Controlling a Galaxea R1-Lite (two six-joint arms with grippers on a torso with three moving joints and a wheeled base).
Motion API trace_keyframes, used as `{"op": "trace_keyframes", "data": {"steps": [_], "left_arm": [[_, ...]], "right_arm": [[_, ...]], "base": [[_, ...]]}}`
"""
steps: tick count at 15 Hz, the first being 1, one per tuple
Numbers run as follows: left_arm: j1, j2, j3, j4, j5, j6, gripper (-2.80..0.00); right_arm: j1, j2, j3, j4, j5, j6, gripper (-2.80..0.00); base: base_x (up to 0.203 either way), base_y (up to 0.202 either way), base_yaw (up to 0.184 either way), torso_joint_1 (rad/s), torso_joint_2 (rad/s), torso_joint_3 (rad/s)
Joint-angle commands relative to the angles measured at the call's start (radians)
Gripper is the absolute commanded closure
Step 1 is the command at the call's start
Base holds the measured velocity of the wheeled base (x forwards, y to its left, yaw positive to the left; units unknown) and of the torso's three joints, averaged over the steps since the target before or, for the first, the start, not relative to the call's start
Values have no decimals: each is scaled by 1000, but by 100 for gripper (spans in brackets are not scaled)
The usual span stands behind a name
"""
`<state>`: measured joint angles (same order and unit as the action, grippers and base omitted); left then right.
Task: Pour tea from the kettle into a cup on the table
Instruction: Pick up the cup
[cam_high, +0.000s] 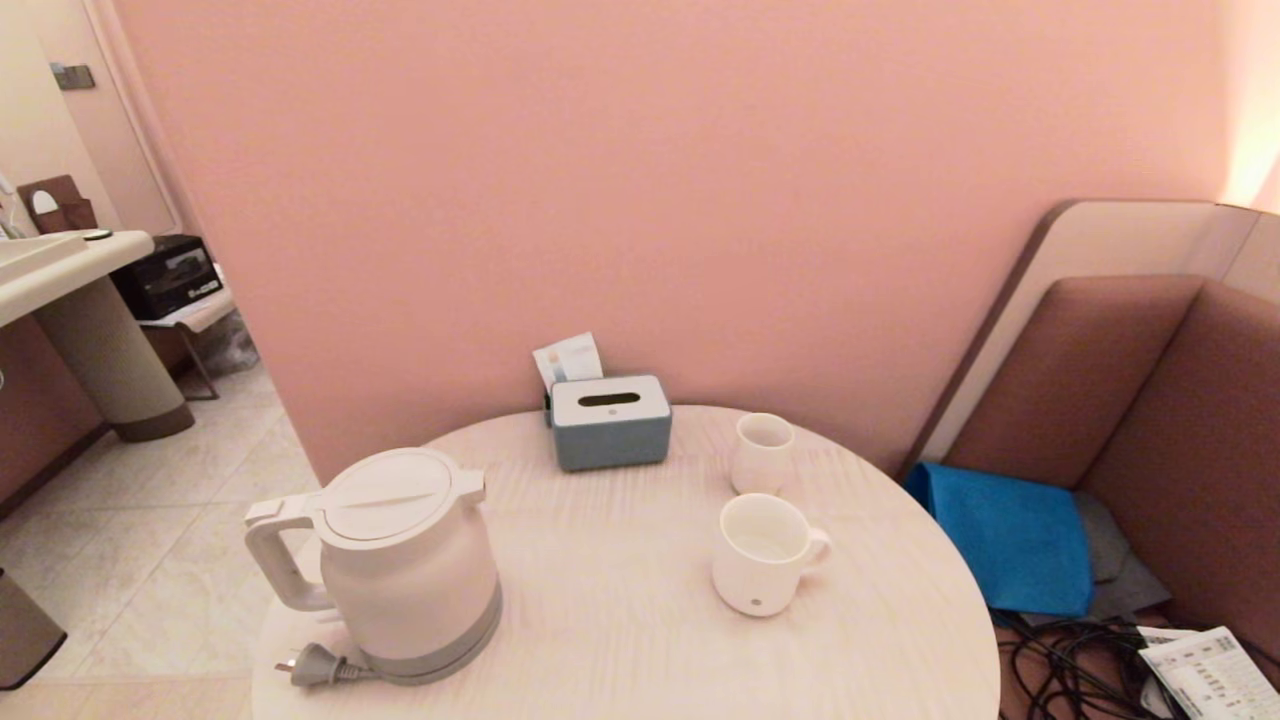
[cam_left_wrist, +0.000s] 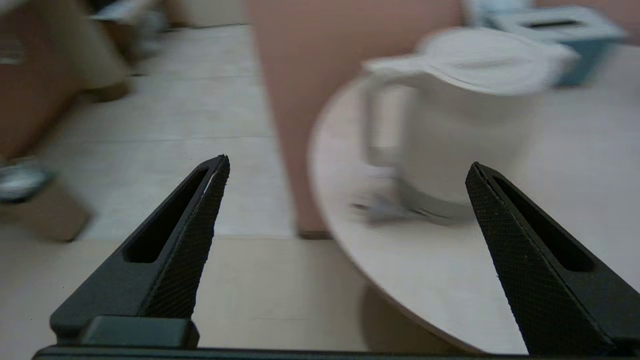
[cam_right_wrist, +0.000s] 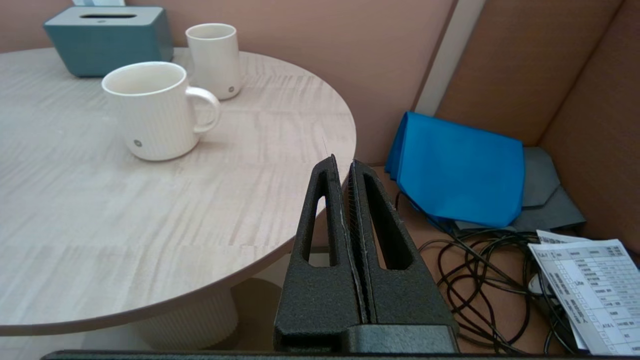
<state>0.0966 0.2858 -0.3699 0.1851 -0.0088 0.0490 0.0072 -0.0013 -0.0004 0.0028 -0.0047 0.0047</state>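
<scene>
A: How does our kettle (cam_high: 400, 565) look?
B: White, flat lid shut, loop handle toward frame left, grey band, on its grey base at the lower left of the table (cam_high: 620, 600); the cup (cam_high: 762, 553) sits right of centre.
A: And our grippers?
B: Our left gripper (cam_left_wrist: 347, 165) gapes wide, empty, short of the kettle; our right gripper (cam_right_wrist: 342, 162) is pressed closed beside the table's edge.

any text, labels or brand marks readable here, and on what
Nothing can be read.
Printed sheet beside the cables on the bench: a table of small print, too small to read.
Cup: a small round mark near its base, no legible letters.
Smaller cup: the same kind of mark, illegible.
Kettle: no visible label.
</scene>
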Motion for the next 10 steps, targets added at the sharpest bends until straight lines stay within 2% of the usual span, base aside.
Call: {"op": "trace_keyframes", "data": {"steps": [1, 4, 7, 10], "left_arm": [[3, -15, 17, -1, -93, -6, -280], [0, -16, 16, -1, -109, -6, -280], [-78, -12, 18, 5, -105, -12, -280], [-78, -102, 41, 29, -88, -14, -280]], "right_arm": [[0, 1, 0, 0, 0, 0, 0], [0, 1, -1, 0, 0, 0, 0], [0, 1, 0, 0, 0, 0, 0], [0, 1, -1, 0, 0, 0, 0]], "base": [[0, 0, 0, 0, 0, 0], [0, 0, 0, 0, 0, 0], [0, 0, 0, 0, 0, 0], [0, 0, 0, 0, 0, 0]]}}
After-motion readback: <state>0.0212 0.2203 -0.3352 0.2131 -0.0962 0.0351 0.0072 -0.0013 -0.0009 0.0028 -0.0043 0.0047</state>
